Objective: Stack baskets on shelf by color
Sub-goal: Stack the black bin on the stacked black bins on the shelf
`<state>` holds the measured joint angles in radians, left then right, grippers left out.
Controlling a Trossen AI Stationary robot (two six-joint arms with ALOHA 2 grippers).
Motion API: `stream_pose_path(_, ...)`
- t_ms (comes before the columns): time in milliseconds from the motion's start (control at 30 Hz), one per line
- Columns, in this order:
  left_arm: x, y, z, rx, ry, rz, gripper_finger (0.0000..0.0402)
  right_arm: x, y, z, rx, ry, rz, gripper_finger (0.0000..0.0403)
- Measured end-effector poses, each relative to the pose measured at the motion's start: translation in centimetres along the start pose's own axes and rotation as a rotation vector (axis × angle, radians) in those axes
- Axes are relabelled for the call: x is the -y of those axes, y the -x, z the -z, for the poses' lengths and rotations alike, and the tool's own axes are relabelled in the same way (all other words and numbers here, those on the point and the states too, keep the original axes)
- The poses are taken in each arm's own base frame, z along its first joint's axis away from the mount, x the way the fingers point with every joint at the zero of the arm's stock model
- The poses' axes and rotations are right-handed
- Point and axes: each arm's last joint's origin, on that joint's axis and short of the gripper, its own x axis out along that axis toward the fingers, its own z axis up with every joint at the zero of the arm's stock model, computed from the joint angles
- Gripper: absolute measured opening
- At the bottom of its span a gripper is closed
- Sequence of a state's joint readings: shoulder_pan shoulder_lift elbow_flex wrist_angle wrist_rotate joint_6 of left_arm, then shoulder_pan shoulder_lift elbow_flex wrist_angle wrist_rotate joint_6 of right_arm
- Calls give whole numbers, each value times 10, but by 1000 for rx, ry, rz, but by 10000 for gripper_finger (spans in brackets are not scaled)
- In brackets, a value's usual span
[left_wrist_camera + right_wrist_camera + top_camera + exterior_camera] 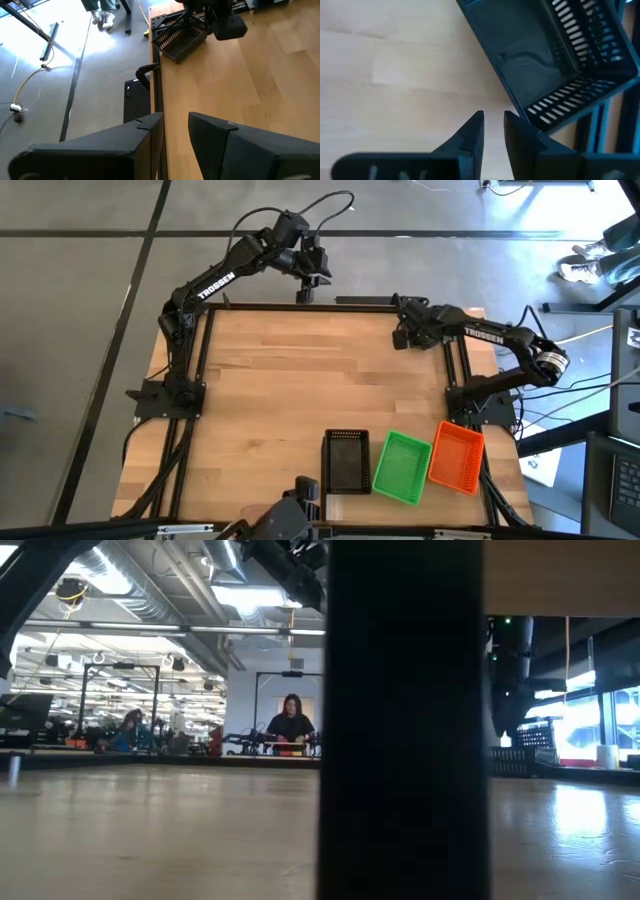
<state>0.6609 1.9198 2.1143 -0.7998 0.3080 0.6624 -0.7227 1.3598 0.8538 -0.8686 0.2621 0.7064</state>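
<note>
The left gripper hangs just past the table's far edge, left of centre. Its fingers stand moderately apart with nothing between them. Along the near edge, three baskets sit in a row, near one another: a black basket, a green basket turned askew, and an orange basket at the right corner. The right gripper hovers low over the far right corner. Its fingers are narrowly parted and empty, just short of a second black basket, which lies skewed at that corner. All four are thin perforated plastic and are judged light, fairly stiff but springy at the walls. They are likely to slide on the wood if nudged. The best hold is judged to be a pinch over one rim wall, at the middle of a side, so the basket hangs level. No pale shelf board can be made out on the tabletop, so the destination cannot be confirmed. The surface is smooth wooden planking in a black frame, bare across its middle. The room is a workshop hall with a grey concrete floor. A person works at a distant bench, and another's feet stand well clear of the table.
</note>
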Motion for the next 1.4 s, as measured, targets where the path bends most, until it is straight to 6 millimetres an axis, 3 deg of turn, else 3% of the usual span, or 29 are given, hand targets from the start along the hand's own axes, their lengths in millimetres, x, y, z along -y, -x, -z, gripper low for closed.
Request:
stream_pose_path(500, 0, 0, 0, 0, 5, 0, 85, 2, -10, 2, 88, -56, 71, 72)
stream_pose_path(867, 0, 0, 0, 0, 5, 0, 85, -3, -27, 2, 29, 28, 121, 72)
stream_pose_path(1400, 0, 0, 0, -1, 5, 0, 85, -3, -28, 2, 22, 172, 136, 72)
